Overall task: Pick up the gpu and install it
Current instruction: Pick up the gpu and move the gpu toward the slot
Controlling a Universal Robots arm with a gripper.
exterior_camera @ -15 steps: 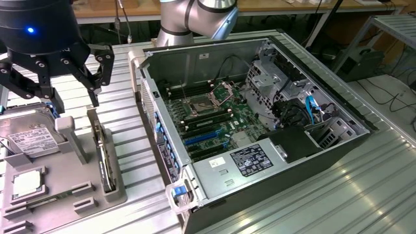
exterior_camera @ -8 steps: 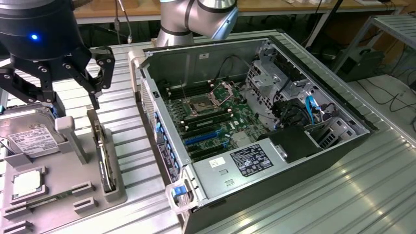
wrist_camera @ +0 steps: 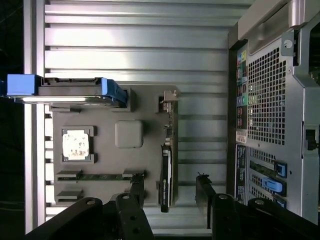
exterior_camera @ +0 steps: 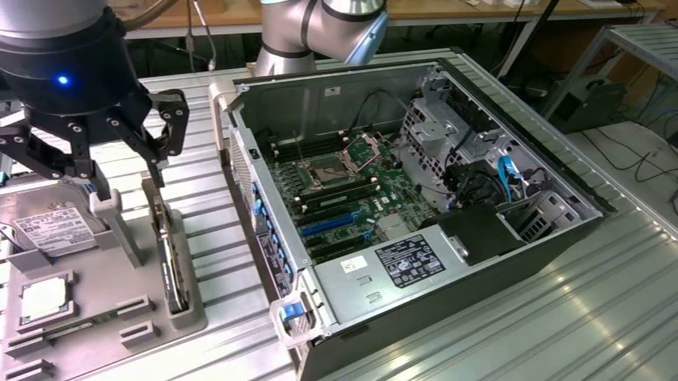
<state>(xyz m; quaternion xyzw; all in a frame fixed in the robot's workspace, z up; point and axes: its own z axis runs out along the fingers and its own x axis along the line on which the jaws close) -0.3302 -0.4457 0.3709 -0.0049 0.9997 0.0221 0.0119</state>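
Observation:
The gpu [exterior_camera: 170, 262] stands on its edge in a slot along the grey holder tray [exterior_camera: 111, 278], on the side nearest the computer. It is a thin dark card with a green board edge and a silver end bracket. My gripper [exterior_camera: 125, 175] hangs open above the tray, over the card's far end and apart from it. In the wrist view the gpu [wrist_camera: 167, 165] runs lengthwise between my two black fingers [wrist_camera: 137, 187], and the gripper [wrist_camera: 170, 192] holds nothing.
The open computer case [exterior_camera: 424, 198] lies on its side at the exterior view's right, with blue expansion slots [exterior_camera: 329, 226] on its motherboard. The tray [wrist_camera: 107, 107] also carries a hard drive [wrist_camera: 75, 92], a square processor chip [wrist_camera: 76, 144] and a memory stick [wrist_camera: 100, 176]. A ribbed metal table [exterior_camera: 551, 317] lies underneath.

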